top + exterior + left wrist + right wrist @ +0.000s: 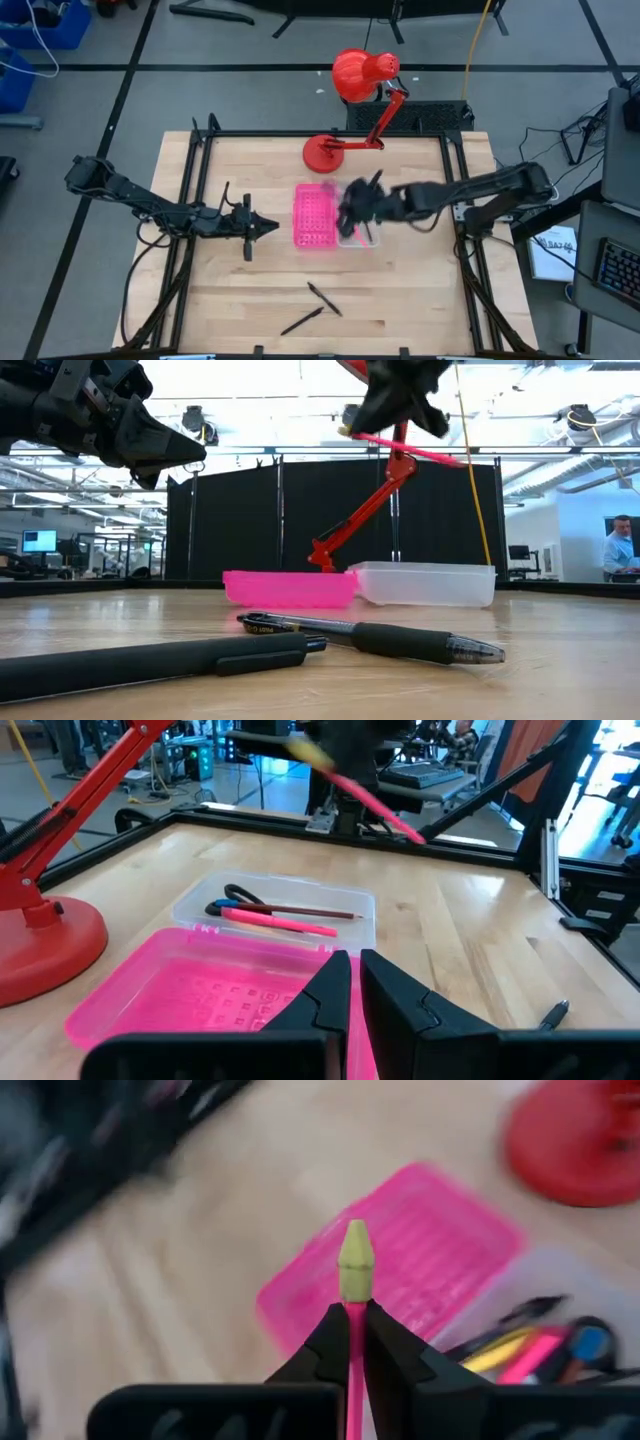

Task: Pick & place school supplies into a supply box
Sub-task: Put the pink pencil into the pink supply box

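Supply box (358, 238) sits mid-bench in the high view: clear tray with the hot-pink perforated half (312, 217) joined on its left, red desk lamp (340, 140) behind. The right claw (350, 215) hangs right over the box, while the left claw (268, 227) waits just beside the pink half. Two black pens (318, 307) are still loose near the front edge of the bench (400, 290).

Low view: the right claw is up high with a pink pen (410, 450) clamped in it, tilted, well above the tray. Both black pens lie in the foreground, one in front of the other.

Left wrist view: the left claw's fingers (330, 995) look nearly together with nothing between them. Already in the clear tray: small scissors (240, 896), a pink pencil (285, 923), a dark reddish one and something blue-tipped.

Right wrist view: jaws pinched tight on the pink pen, its greenish tip (355, 1260) poking out past the fingers, pointing over the pink half rather than the clear one.

My take on doing this well: shift toward the clear side, turn the pen so it runs along the tray's length, get low, then let go so it doesn't bounce off the rim or land on the scissors.
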You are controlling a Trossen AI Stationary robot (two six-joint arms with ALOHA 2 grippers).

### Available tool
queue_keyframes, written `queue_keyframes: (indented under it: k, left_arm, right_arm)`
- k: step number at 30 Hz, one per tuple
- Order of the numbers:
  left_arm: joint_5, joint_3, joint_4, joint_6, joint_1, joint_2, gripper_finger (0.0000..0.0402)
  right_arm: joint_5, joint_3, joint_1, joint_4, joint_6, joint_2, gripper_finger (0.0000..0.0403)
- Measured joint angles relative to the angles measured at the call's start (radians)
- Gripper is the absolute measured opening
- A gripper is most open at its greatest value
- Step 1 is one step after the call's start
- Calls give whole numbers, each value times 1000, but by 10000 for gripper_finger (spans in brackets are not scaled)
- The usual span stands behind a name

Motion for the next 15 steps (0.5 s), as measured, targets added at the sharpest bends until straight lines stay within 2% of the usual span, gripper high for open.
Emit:
queue_keyframes:
  k: [5,10,15]
  left_arm:
    - [1,0,-1,10,0,0,33]
    - [1,0,-2,32,0,0,33]
    - [1,0,-1,58,0,0,33]
  right_arm:
    - [-24,-214,-131,228,142,-75,5]
    - [-35,-424,-205,440,276,-86,5]
    - [-68,-509,-232,508,300,-83,5]
